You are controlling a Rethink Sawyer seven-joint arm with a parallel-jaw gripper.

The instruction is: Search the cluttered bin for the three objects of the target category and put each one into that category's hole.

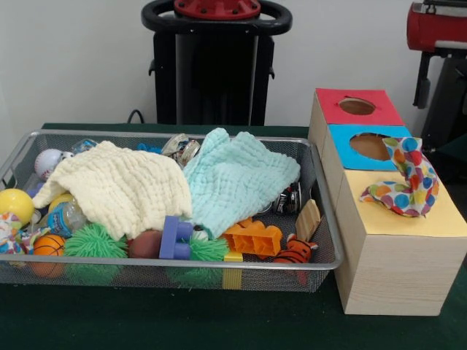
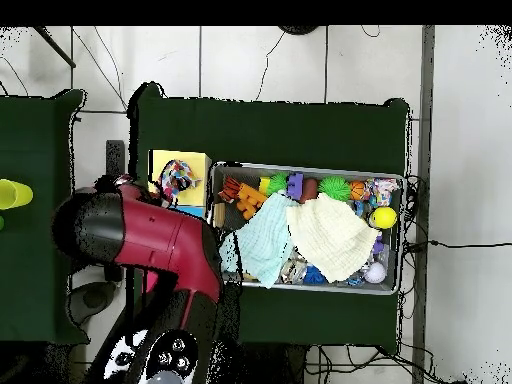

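The wire mesh bin (image 1: pixel 182 265) holds a heap of toys, with a plain cream cloth (image 1: pixel 117 186) and a plain mint-green cloth (image 1: pixel 233 179) spread on top. One polka-dot cloth (image 1: pixel 408 182) sits bunched and half upright on the yellow top (image 1: pixel 408 222) of the wooden box, right of the bin; it covers the spot where the yellow hole lies. In the overhead view this cloth (image 2: pixel 178 180) lies on the yellow top (image 2: pixel 192 160), beside the bin (image 2: pixel 300 166). Another polka-dot cloth shows in the bin. The red arm (image 2: pixel 150 235) hangs over the box; its gripper is hidden.
The blue-topped hole (image 1: pixel 371 146) and red-topped hole (image 1: pixel 357 106) lie behind the yellow top. In the bin are a yellow ball (image 1: pixel 14 204), a small basketball (image 1: pixel 47 246), green spiky balls (image 1: pixel 91 240), a purple block (image 1: pixel 175 239), an orange block (image 1: pixel 254 237) and a tiger toy (image 1: pixel 295 251).
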